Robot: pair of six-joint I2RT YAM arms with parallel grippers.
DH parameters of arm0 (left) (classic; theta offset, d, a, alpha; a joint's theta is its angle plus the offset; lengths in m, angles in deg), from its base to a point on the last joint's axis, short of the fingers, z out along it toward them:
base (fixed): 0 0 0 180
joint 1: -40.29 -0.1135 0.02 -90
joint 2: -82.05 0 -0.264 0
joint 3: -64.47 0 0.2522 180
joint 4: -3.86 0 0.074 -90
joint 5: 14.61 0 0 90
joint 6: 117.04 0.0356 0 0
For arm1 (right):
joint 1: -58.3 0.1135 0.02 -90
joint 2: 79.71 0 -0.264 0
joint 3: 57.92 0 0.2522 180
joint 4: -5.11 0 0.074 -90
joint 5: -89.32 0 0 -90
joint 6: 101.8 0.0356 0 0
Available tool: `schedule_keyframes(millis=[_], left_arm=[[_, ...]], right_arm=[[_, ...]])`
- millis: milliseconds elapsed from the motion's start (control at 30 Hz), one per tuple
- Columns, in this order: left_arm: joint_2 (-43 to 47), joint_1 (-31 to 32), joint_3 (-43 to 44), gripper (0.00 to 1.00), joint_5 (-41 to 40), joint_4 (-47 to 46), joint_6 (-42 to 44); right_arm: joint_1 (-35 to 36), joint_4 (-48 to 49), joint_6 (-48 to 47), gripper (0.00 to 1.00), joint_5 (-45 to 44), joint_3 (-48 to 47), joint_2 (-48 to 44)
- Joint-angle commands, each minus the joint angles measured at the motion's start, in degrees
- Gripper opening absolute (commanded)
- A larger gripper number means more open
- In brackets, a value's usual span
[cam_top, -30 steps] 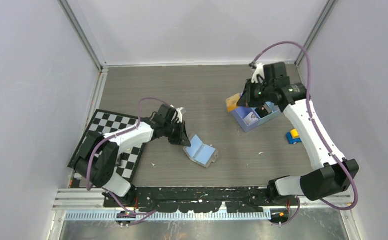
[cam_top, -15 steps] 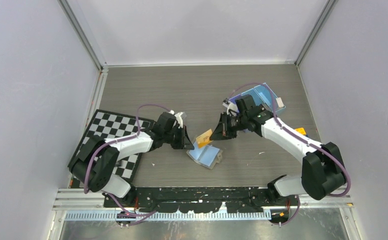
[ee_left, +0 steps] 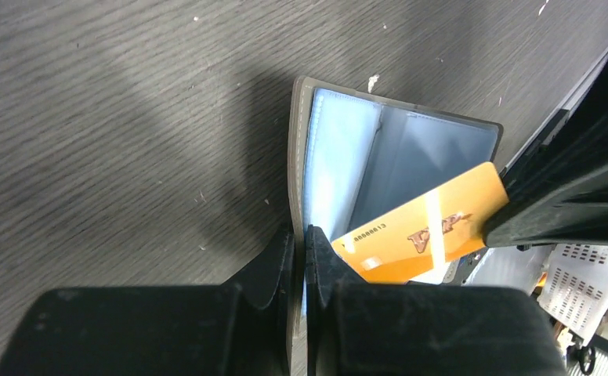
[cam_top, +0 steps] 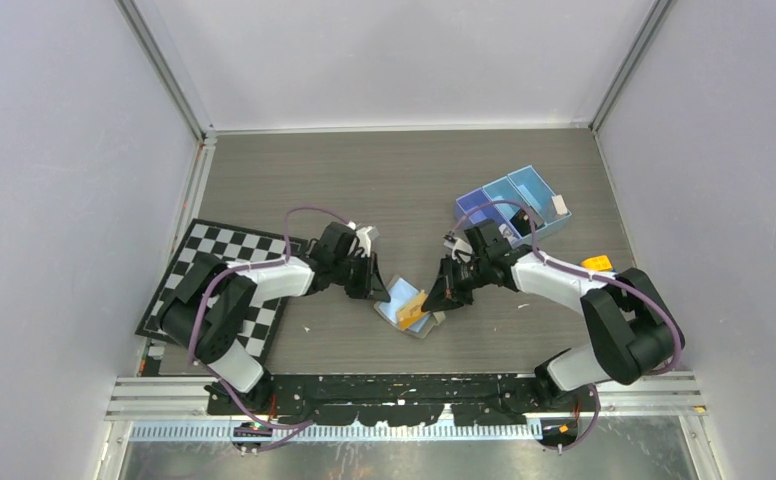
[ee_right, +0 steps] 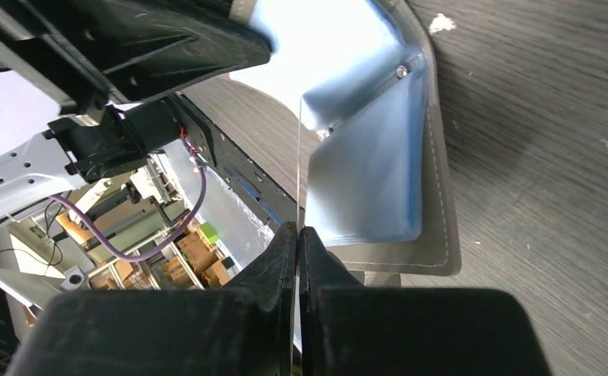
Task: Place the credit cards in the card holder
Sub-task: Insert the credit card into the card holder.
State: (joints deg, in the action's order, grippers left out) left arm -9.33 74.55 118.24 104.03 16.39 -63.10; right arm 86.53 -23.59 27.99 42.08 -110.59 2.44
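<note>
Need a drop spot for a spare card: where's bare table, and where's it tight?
Free: the far table strip beyond both grippers, left of the blue tray. Also the near strip right of the card holder. Crowded: centre, with the left gripper clamped on the card holder and the right gripper holding the orange card over it.

card holder (cam_top: 404, 312): on desk (cam_top: 364, 180) | credit card (cam_top: 413, 304): over it | left gripper (cam_top: 374, 290): left edge | right gripper (cam_top: 432, 298): right side | tray (cam_top: 514, 203): behind-right
</note>
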Motion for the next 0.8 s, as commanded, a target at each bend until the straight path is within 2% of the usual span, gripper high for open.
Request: schedule_keyframes(millis=[0,333,767], left_arm=[[-0.37,-0.65,2.08,0.00,1.32,1.07,4.18],[-1.08,-2.01,2.42,0.00,2.51,3.05,6.11],[-2.89,-2.64,3.12,0.00,5.93,3.03,8.36]], right_arm=[[0.11,-0.85,-2.75,0.00,0.86,-0.76,1.78],[0.13,-4.51,-4.67,0.00,-0.49,0.14,2.63],[0.10,-0.09,-3.06,0.01,-4.46,1.37,7.18]])
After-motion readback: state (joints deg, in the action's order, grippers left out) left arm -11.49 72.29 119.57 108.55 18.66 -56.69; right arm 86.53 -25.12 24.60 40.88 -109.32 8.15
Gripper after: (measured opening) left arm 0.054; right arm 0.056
